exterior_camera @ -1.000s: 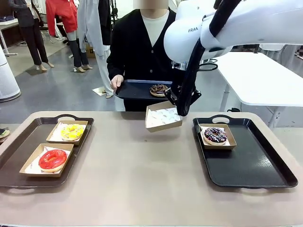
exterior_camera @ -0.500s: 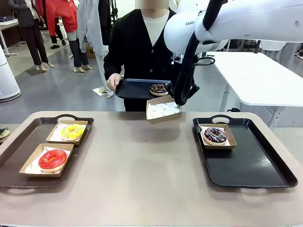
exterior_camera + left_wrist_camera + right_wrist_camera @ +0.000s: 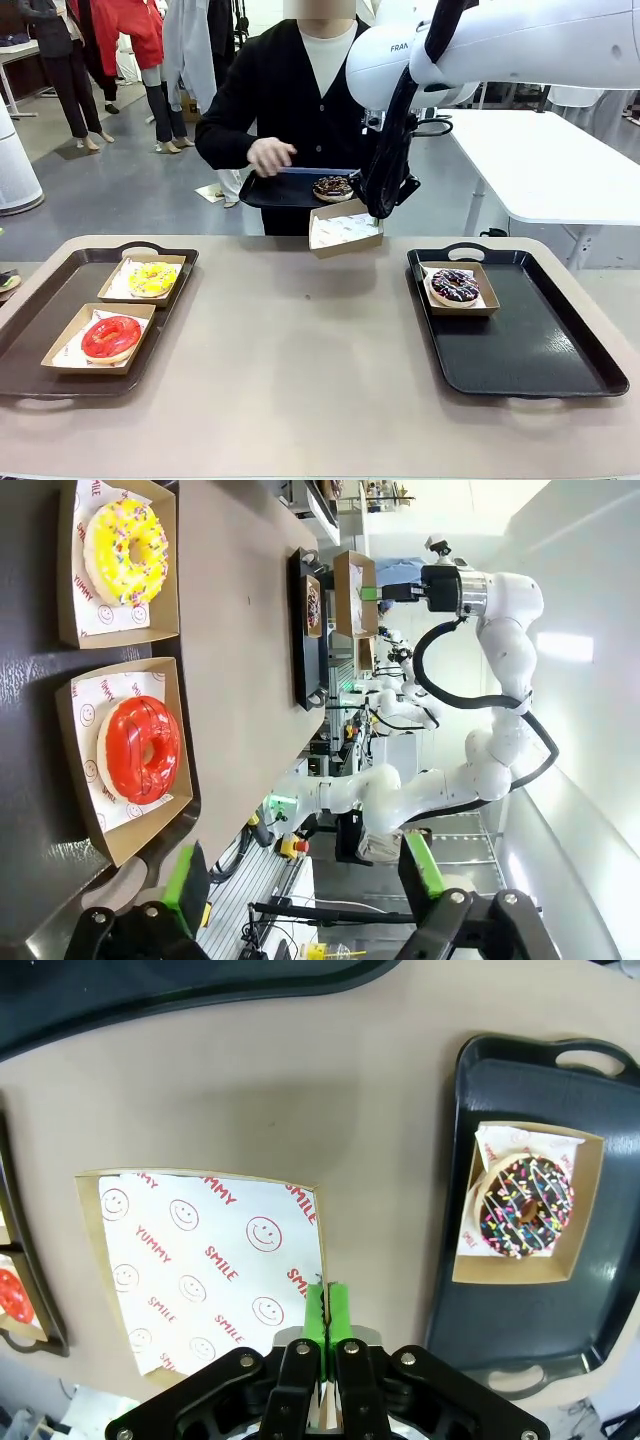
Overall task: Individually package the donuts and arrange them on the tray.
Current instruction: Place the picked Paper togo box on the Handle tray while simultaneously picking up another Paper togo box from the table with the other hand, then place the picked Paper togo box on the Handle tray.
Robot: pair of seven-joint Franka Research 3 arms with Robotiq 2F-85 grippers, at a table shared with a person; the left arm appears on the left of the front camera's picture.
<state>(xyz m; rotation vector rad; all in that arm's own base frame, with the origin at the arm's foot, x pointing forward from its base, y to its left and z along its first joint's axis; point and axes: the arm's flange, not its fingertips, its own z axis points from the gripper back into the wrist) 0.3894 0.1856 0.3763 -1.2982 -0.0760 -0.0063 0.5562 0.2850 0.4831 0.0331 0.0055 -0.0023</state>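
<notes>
Our right gripper (image 3: pixel 325 1310) pinches an empty box (image 3: pixel 344 229) at the table's far edge, awaiting the person's chocolate donut (image 3: pixel 333 187); left gripper (image 3: pixel 300 880) spread.

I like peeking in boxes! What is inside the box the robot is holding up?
Inside the shallow brown cardboard box lies white paper printed with red smiley faces and words, no donut. The paper hides the box floor; the right end effector pinches one edge.
</notes>
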